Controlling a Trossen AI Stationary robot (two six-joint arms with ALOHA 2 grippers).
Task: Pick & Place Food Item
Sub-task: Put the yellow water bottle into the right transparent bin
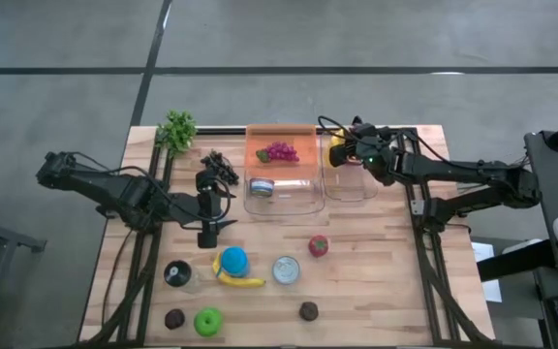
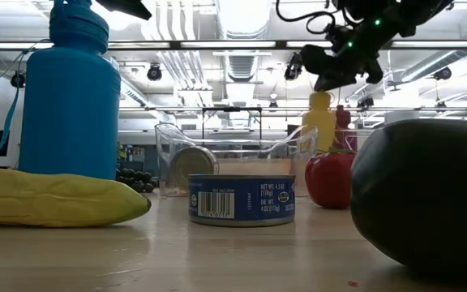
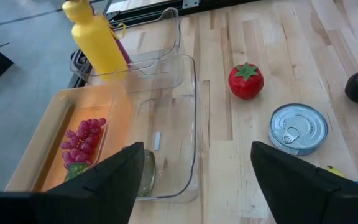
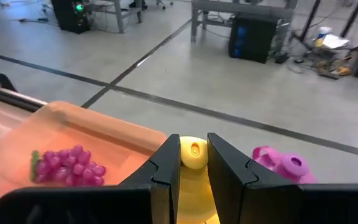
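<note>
Nearest the low camera sits a dark round fruit (image 2: 428, 195), filling the corner of that view, with one tuna can (image 2: 242, 199) upright and a banana (image 2: 51, 199) lying beside it. I count two cans in all: that one on the bare wood (image 1: 286, 269), and a second lying on its side (image 1: 261, 187) inside the larger clear bin (image 1: 308, 199). One blue bottle (image 1: 233, 259) stands touching the banana, one red tomato (image 1: 319, 245) sits alone near mid-table, and one green apple (image 1: 207, 321) rests at the front edge between two dark round pieces (image 1: 174, 318) (image 1: 308, 310).

My left gripper (image 1: 207, 225) hangs just outside the larger bin, fingers (image 3: 114, 177) spread wide and holding nothing; through the gap between them I see the bin's rounded corner and the bare wood.

Farther back, one bunch of purple grapes (image 1: 281, 151) lies on the orange board (image 1: 303, 145).

My right gripper (image 1: 349, 152) is over the smaller clear bin (image 1: 366, 189), fingers (image 4: 225, 168) clamped on the neck of the yellow bottle (image 4: 193, 163), which stands upright in that bin. One pink item (image 4: 281, 163) shows just beside it.

One leafy green bunch (image 1: 177, 129) sits at the far left corner.
</note>
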